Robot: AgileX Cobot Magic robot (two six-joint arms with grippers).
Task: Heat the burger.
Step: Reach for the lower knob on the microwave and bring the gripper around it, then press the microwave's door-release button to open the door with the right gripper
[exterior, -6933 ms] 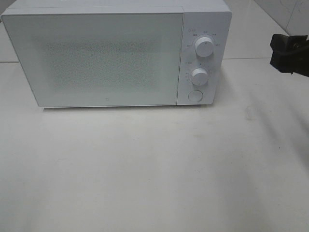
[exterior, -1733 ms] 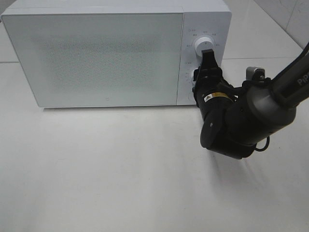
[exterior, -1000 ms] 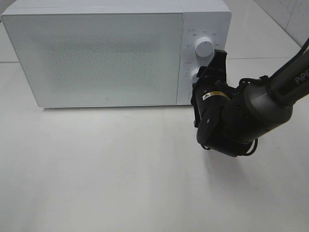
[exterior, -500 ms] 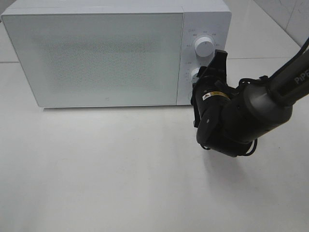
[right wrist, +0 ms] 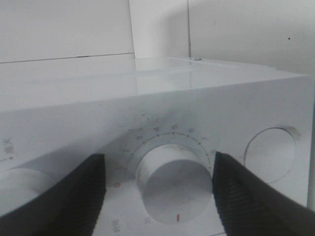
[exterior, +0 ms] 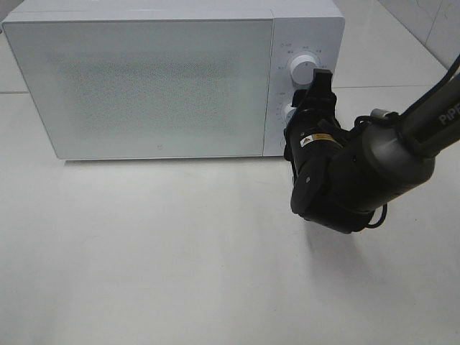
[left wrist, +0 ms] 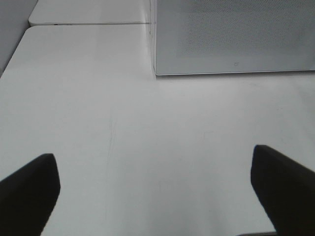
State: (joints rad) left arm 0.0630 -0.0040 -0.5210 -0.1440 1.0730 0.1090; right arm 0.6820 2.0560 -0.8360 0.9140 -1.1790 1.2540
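The burger is out of view; the white microwave stands with its frosted door shut. My right gripper is up against the control panel at the lower knob. It is open, one finger on either side of that knob, and a gap shows on at least one side. The upper knob is free just above it. My left gripper hangs open over bare table in front of the microwave's left corner, holding nothing.
A round push button sits on the panel beyond the lower knob. The white table stretches in front of the microwave. Tiled wall rises behind, and the right arm reaches in from the right.
My right gripper's jaws have widened around the lower knob, and its upper finger has shifted slightly towards the upper knob. The left gripper and the microwave door are unchanged.
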